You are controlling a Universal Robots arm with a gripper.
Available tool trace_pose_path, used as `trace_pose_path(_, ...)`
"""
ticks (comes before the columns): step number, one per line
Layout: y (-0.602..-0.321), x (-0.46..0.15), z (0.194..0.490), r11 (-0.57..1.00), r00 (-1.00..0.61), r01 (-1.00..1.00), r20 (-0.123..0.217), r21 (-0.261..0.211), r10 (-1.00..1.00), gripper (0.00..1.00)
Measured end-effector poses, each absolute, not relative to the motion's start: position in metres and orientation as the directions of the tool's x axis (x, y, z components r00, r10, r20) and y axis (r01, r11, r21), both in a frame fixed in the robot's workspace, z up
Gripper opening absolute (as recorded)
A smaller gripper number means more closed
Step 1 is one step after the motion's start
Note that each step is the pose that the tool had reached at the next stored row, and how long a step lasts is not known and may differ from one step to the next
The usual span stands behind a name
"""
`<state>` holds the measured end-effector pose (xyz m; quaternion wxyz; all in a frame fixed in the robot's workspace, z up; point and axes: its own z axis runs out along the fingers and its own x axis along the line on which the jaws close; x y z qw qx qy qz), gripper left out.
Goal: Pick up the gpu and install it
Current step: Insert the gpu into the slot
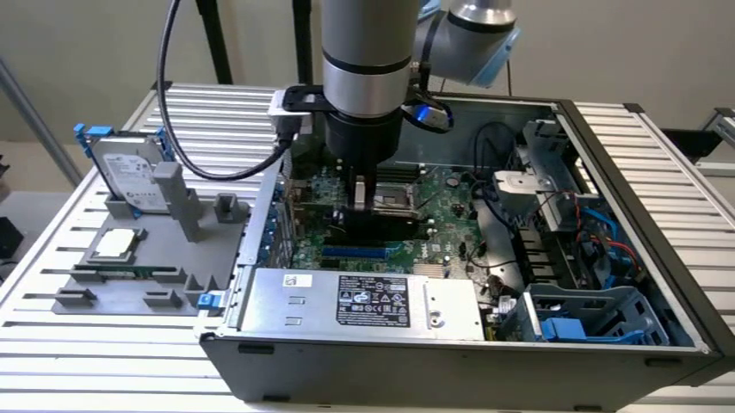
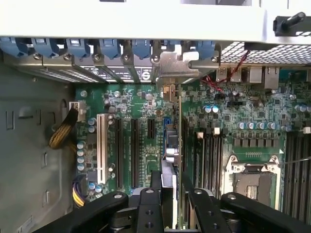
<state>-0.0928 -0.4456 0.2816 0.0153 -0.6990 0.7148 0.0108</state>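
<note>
Pincer is clamping narrow on the gpu edge; likely light, stiff, fragile, so holding board edges only.

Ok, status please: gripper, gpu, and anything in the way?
Gripper shut on the gpu, inside the case. Card on edge over the motherboard slots, bracket at the rear wall. Yellow cables aside, not touching.

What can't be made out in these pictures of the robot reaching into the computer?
Wrist view: the gpu stands edge-on between the gripper's fingers, so its faces and whether its lower edge sits in a slot are hidden.
Exterior view: the arm blocks the motherboard slots beneath it.
Exterior view: the power supply label's print is too small to read.
</note>
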Motion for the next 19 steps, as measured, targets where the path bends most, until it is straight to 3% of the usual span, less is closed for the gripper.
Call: trace_pose_path(19,-0.447,-0.100,0.270,0.060,-0.060,-0.998,-0.037,-0.006,-0.998,0.00)
